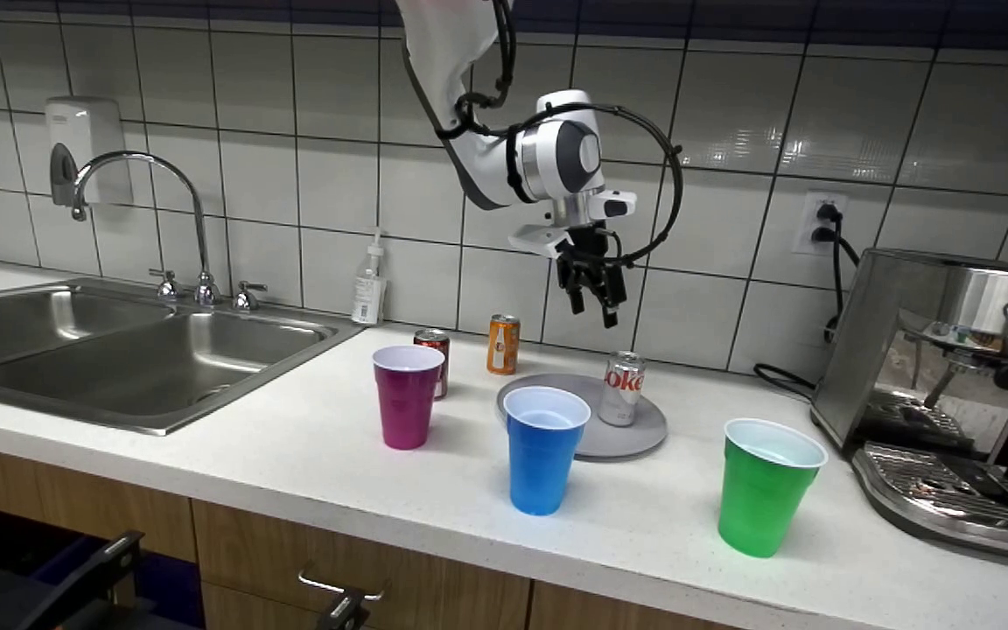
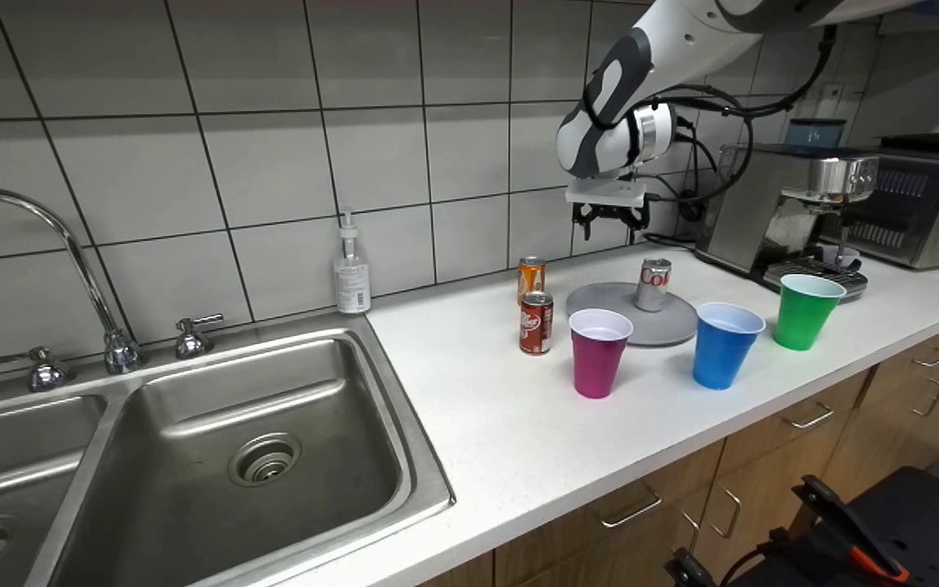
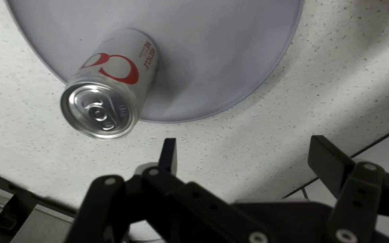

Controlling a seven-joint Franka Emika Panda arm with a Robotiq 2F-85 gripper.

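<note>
My gripper [image 1: 594,313] is open and empty in the air above the counter, also seen in another exterior view [image 2: 610,236] and the wrist view [image 3: 243,138]. Below it, a silver Coke can [image 1: 620,394] [image 2: 652,285] stands upright on a round grey plate [image 1: 622,444] [image 2: 608,297]. In the wrist view the can [image 3: 123,67] is left of the fingers, near the rim of the plate [image 3: 214,50], apart from them. An orange can [image 1: 502,344] [image 2: 531,275] and a dark red can [image 2: 535,324] stand beside the plate. Purple [image 1: 405,407], blue [image 1: 542,464] and green [image 1: 765,499] cups stand upright in front.
A steel sink [image 2: 429,456] with a faucet [image 1: 198,210] is set in the counter. A soap bottle [image 1: 369,284] stands by the tiled wall. A coffee machine [image 1: 889,324] stands beyond the green cup. A microwave oven [image 2: 918,204] is farther along.
</note>
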